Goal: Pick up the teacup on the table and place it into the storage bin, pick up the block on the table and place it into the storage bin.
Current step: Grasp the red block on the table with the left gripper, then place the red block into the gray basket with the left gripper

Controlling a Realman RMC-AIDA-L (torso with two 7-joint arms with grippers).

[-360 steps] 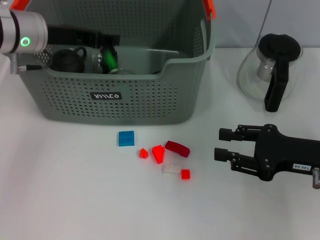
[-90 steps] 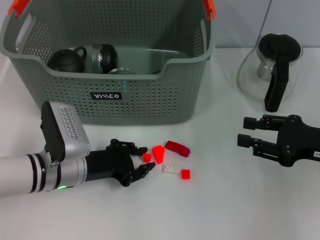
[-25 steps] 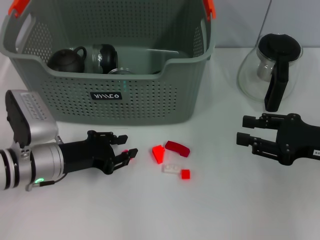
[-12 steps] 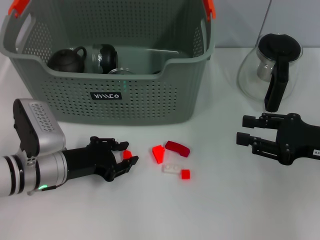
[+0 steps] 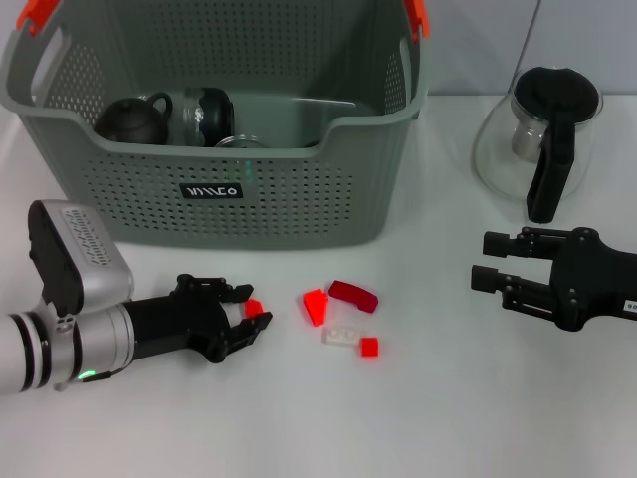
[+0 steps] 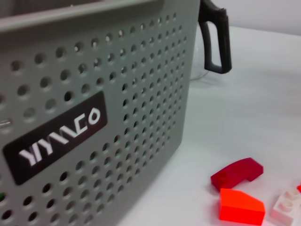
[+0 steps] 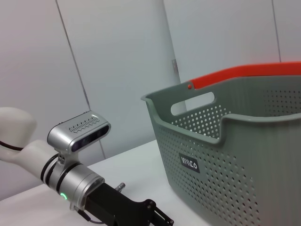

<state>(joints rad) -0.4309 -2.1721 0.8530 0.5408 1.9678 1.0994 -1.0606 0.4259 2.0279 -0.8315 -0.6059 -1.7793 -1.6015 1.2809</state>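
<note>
My left gripper (image 5: 251,313) lies low over the table in front of the storage bin (image 5: 299,199), part open around a small red block (image 5: 255,308). More blocks lie just to its right: an orange-red one (image 5: 316,305), a dark red curved one (image 5: 353,295), a white one (image 5: 341,338) and a small red one (image 5: 369,347). A dark teacup (image 5: 134,118) rests inside the bin at its left end. The left wrist view shows the bin's labelled wall (image 6: 56,136) close up, with the dark red block (image 6: 236,172) at the lower right. My right gripper (image 5: 482,259) sits open and idle at the right.
A glass pot with a black handle (image 5: 542,139) stands at the back right. A cylindrical vessel (image 5: 199,115) lies in the bin beside the teacup. Orange handle clips (image 5: 416,15) top the bin's ends.
My left gripper came down from the bin to the small red block, which now lies further left; its wrist has rolled slightly. The right arm has hardly moved.
</note>
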